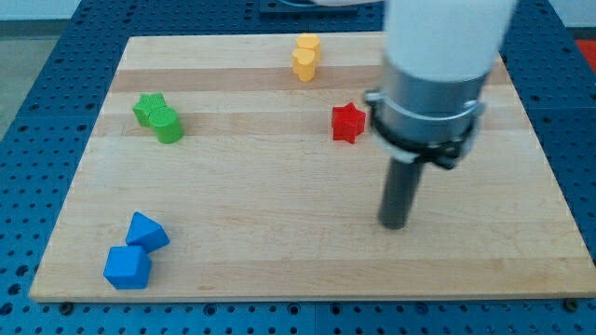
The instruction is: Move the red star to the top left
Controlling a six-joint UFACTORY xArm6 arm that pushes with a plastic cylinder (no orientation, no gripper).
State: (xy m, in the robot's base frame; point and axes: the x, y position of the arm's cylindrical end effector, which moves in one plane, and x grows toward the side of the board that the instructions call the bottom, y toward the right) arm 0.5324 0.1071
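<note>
The red star (pixel 347 122) lies on the wooden board (pixel 279 242), right of centre in the upper half. My tip (pixel 394 224) rests on the board below and to the right of the red star, well apart from it. The arm's white and grey body rises above the rod at the view's top right and hides part of the board behind it.
Two yellow blocks (pixel 305 57) sit touching near the top edge, above and left of the red star. A green star (pixel 148 107) and a green round block (pixel 169 127) sit touching at the upper left. Two blue blocks (pixel 136 251) sit at the bottom left.
</note>
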